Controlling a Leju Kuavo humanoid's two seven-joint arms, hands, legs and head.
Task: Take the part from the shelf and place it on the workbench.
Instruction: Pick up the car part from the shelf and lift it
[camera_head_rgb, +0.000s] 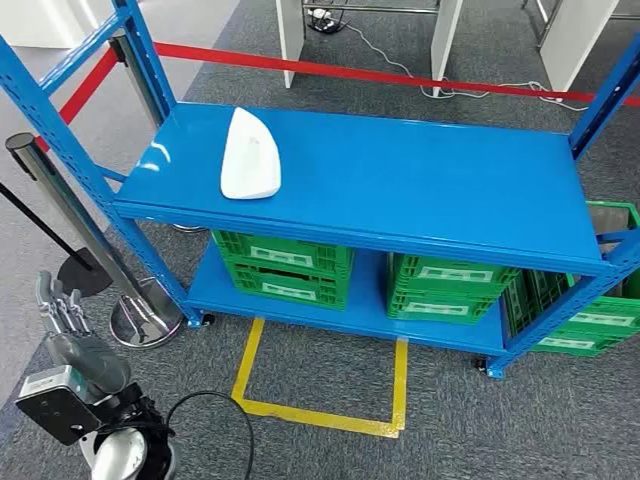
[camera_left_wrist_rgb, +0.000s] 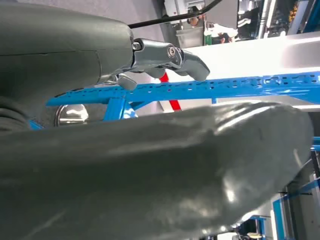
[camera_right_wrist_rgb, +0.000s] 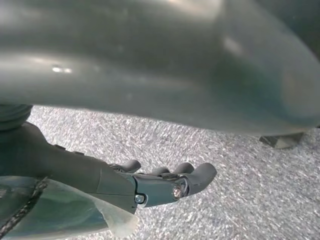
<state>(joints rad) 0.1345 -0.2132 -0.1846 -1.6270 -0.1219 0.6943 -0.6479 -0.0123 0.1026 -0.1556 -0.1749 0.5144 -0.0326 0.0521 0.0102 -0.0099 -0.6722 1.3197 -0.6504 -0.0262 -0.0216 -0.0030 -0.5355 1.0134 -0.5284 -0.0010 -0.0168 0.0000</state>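
Note:
A white, rounded triangular part (camera_head_rgb: 250, 155) lies on the left half of the blue shelf's top board (camera_head_rgb: 423, 180). My left hand (camera_head_rgb: 62, 308) is raised at the lower left, in front of the shelf's left post and well short of the part, fingers apart and holding nothing. In the left wrist view its thick thumb (camera_left_wrist_rgb: 158, 165) and dark fingers (camera_left_wrist_rgb: 170, 55) stand apart with the blue shelf rail between them in the background. My right hand (camera_right_wrist_rgb: 158, 185) hangs over grey carpet, fingers stretched out and empty.
Green crates (camera_head_rgb: 283, 265) (camera_head_rgb: 453, 285) sit on the lower board, with more (camera_head_rgb: 596, 310) beside the shelf on the right. A chrome stanchion (camera_head_rgb: 143, 315) with red tape (camera_head_rgb: 377, 75) stands by the left post. Yellow floor marking (camera_head_rgb: 324, 410) lies before the shelf.

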